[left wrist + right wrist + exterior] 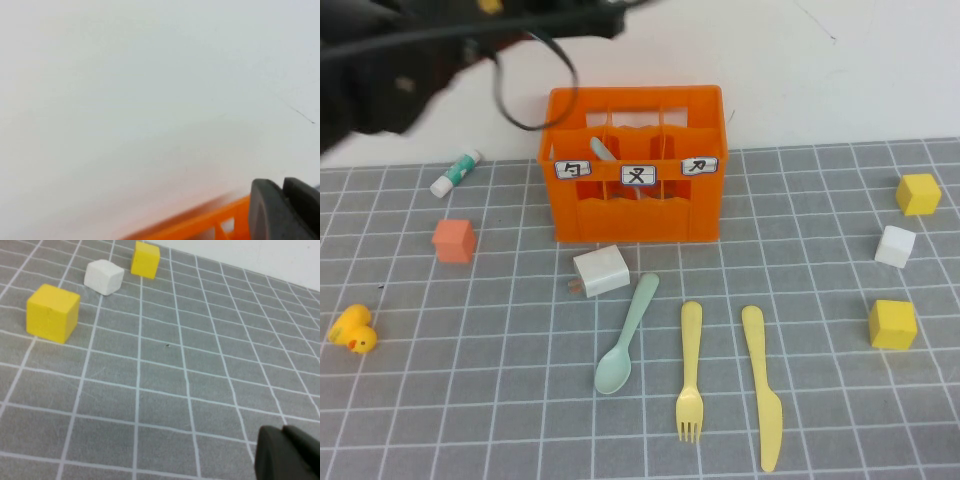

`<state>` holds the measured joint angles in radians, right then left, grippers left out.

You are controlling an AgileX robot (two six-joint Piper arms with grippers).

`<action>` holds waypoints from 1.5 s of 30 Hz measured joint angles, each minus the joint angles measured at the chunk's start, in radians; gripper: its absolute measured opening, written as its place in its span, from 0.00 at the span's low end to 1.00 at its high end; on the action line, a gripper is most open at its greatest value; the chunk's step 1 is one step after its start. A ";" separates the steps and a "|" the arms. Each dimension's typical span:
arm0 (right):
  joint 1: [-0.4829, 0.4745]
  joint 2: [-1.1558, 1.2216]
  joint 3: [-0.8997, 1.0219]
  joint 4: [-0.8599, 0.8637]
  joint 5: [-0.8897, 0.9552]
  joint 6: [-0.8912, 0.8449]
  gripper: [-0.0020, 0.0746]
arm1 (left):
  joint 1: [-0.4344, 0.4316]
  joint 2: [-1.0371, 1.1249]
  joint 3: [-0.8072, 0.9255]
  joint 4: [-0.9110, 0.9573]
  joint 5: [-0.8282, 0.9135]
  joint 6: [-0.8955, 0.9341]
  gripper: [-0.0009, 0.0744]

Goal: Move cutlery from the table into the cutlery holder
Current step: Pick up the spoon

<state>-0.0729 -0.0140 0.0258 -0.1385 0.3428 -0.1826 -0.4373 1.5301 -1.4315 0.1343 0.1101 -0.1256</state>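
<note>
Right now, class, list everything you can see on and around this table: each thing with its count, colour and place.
cutlery holder: one, orange, back centre of the table
grey fork: one, handle showing inside the holder
spoon: one, mint green, in front of the holder
yellow fork: one, right of the spoon
knife: one, yellow, right of the fork
white block: one, beside the spoon's handle
tube: one, white-green, left of the holder
pink cube: one
duck: one, yellow, far left
yellow cubes: two, right side
white cube: one, between them
left claw: shut, above the holder
right claw: shut, over bare table near the cubes

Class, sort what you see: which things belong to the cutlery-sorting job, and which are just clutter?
Job: cutlery holder, grey fork inside it, mint-green spoon, yellow fork, yellow knife.
Clutter: tube, orange-pink cube, duck, white block, cubes.
</note>
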 joint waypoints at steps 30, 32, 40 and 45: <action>0.000 0.000 0.000 0.000 0.000 0.000 0.02 | -0.111 0.332 0.084 -0.303 0.592 0.083 0.31; 0.000 0.000 0.000 0.000 0.000 0.000 0.02 | -0.121 0.363 0.052 -0.278 0.609 0.075 0.42; 0.000 0.000 0.000 -0.001 0.000 0.000 0.02 | -0.123 0.425 0.002 -0.206 0.617 -0.015 0.48; 0.000 0.000 0.000 -0.001 0.000 0.000 0.02 | -0.123 0.455 -0.003 -0.188 0.619 -0.026 0.48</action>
<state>-0.0729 -0.0140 0.0258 -0.1396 0.3428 -0.1826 -0.5600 1.9848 -1.4344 -0.0541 0.7294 -0.1516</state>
